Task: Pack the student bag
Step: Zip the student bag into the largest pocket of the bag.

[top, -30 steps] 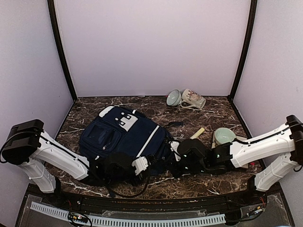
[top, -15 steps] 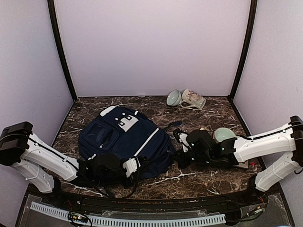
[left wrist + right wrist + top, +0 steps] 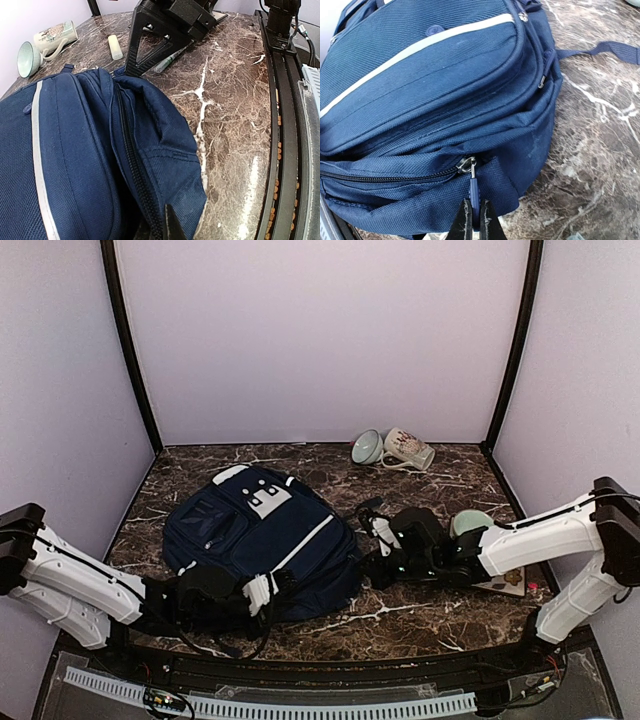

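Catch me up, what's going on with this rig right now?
Both arms are on the student bag, which lies flat on the marble table. The right gripper has its fingers pinched on a zipper pull at the bag's side. The left gripper is shut at the bag's near edge, apparently holding fabric beside the zip. A mug and a bowl lie behind, unpacked.

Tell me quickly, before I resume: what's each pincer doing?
Left pincer: closed on the student bag edge.
Right pincer: closed on its zipper pull.

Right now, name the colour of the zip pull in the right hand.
Dark blue zip pull, clearest in right wrist view.
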### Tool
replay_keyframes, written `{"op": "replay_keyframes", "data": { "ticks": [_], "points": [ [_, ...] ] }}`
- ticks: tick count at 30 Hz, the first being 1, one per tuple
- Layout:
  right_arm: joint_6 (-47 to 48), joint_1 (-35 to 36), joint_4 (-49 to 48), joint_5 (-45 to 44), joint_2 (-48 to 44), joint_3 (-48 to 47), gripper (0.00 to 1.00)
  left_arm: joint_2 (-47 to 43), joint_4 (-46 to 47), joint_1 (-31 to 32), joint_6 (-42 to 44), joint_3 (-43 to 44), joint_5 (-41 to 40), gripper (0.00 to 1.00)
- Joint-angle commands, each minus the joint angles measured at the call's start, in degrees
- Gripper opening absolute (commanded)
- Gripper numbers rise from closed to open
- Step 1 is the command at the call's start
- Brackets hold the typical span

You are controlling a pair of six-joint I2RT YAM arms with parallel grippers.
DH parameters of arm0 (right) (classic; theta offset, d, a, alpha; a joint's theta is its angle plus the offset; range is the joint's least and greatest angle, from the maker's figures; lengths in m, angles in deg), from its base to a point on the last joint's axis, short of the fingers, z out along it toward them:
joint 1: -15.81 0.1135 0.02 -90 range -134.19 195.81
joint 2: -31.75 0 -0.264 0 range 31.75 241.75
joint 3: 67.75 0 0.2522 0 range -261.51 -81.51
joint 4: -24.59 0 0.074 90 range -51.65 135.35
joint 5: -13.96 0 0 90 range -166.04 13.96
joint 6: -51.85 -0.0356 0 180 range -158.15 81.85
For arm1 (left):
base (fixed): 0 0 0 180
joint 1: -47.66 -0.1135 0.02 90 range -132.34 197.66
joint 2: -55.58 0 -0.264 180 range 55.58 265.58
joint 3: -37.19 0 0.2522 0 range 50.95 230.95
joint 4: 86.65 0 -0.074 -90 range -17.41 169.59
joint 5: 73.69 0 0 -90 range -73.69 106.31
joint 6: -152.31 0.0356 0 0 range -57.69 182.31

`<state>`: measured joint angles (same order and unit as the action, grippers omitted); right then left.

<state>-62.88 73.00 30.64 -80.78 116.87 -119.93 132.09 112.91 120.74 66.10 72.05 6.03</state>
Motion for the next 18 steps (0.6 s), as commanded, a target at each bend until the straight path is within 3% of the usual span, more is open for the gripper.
{"op": "replay_keyframes", "data": {
  "ticks": [1,5,13,15,18],
  "points": [
    [2.9,-2.6,-2.4,-1.2,1.6,-0.3,0.00,-3.7,-1.2,0.9,-1.4,-1.8,0.4,0.00],
    [3.1,-2.0,-4.0,4.5,1.1,0.8,0.00,-4.5,-1.1,0.9,-1.9,-2.4,-1.5,0.00],
    [1.0,6.0,-4.4,4.2,0.4,-0.1,0.00,-5.7,-6.9,1.3,-2.7,0.6,-4.3,0.01],
    [0.4,8.7,-4.2,3.8,1.1,-1.3,0.00,-6.5,-9.3,2.0,-2.8,1.9,-4.8,0.07],
    [-0.1,12.3,-3.9,2.5,2.2,-3.4,0.00,-7.6,-11.5,3.2,-2.7,3.8,-5.2,0.27]
  ]
}}
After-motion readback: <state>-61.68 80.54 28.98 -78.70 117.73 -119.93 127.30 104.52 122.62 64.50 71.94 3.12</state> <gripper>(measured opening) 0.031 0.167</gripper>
